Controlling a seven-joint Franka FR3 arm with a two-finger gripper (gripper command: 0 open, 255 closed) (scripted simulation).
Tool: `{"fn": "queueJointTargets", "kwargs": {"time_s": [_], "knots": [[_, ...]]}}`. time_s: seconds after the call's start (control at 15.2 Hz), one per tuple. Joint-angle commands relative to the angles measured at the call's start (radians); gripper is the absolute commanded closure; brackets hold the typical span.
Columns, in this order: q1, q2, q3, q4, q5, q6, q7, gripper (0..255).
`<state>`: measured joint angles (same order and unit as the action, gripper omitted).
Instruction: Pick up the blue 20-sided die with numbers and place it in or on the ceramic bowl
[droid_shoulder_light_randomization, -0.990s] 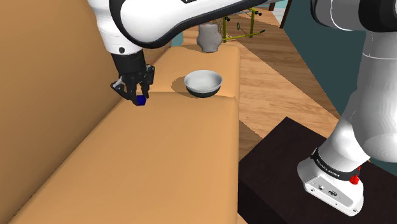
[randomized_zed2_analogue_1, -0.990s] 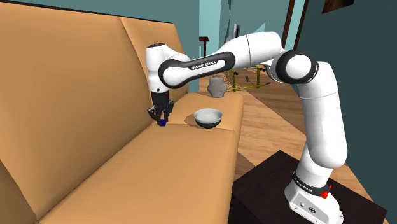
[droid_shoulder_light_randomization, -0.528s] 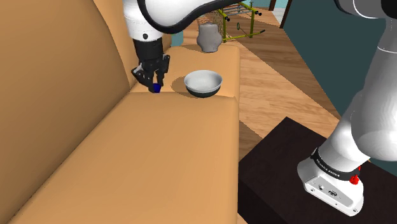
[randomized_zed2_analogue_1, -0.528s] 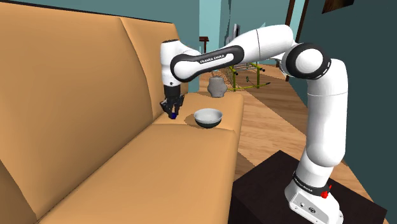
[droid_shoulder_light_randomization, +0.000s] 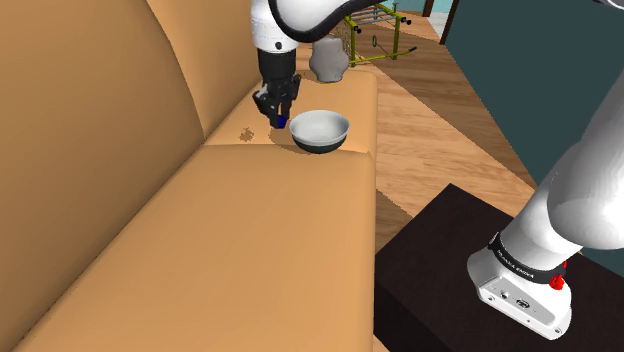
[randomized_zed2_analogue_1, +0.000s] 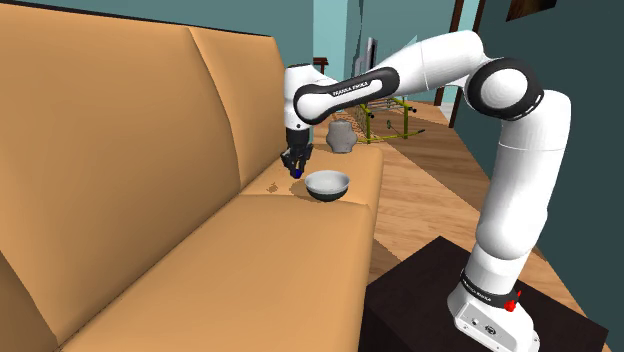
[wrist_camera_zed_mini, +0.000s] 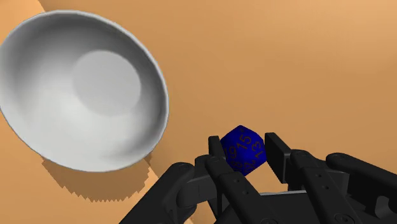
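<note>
Blue die (wrist_camera_zed_mini: 242, 150) tight between the black jaws

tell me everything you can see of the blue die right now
The die is deep blue, many-sided, with flat triangular faces that carry dark numbers; 15 and 13 can be read. The gripper clasps it, one black finger pressed on each side. It is held in the air above the tan sofa seat, just beside the grey-white bowl and not yet over it. Nothing but the fingers touches it.
</note>
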<state>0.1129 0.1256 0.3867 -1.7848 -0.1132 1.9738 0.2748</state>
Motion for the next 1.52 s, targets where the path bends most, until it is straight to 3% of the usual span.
{"fn": "queueJointTargets", "kwargs": {"time_s": [0.0,0.66,1.45], "knots": [[-0.028,-0.022,-0.018,-0.017,0.015,0.0,-0.051,255],[-0.158,-0.091,-0.124,-0.098,0.066,0.03,-0.302,255],[-0.159,-0.054,-0.127,-0.204,0.051,0.171,-0.293,255]]}}
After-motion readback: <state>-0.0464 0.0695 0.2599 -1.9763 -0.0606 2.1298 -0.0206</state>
